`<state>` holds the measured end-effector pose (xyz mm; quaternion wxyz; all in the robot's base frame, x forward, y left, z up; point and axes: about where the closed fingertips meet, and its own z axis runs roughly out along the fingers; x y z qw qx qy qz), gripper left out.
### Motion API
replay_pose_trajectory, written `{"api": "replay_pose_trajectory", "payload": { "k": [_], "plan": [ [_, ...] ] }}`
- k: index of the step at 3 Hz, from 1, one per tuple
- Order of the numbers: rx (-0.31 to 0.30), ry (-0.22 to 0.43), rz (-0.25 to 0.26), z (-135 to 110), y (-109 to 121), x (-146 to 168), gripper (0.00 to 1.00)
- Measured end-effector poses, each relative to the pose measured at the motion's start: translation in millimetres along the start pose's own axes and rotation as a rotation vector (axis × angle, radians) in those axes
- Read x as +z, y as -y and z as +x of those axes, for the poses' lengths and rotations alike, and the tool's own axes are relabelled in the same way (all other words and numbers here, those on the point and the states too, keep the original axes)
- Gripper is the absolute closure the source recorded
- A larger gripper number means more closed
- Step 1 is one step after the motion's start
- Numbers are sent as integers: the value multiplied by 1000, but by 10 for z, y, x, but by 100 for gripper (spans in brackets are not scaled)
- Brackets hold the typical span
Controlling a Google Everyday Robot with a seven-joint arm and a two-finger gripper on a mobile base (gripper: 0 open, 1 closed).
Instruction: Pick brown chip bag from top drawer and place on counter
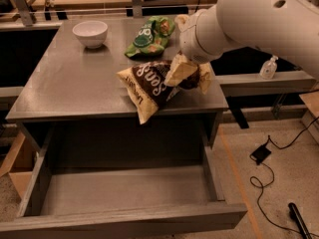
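Observation:
The brown chip bag (149, 83) lies tilted on the front right part of the grey counter (75, 78), with its lower cream end hanging over the front edge. My gripper (188, 76) is at the bag's crumpled upper end, mostly hidden by the bag and my white arm, and it is fully open. The top drawer (124, 190) is pulled fully open below the counter and nothing lies in it.
A green chip bag (149, 36) and a white bowl (90, 33) sit at the back of the counter. A small bottle (268, 67) stands on a ledge to the right. A black box with cables (260, 153) lies on the floor at the right.

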<state>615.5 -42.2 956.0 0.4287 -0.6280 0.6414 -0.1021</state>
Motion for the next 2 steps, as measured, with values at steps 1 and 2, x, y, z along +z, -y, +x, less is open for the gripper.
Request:
{"api": "replay_pose_trajectory", "payload": {
  "k": [1, 2],
  "plan": [
    [2, -32, 17, 130, 84, -131, 0],
    [29, -107, 35, 394, 144, -355, 0]
  ]
}}
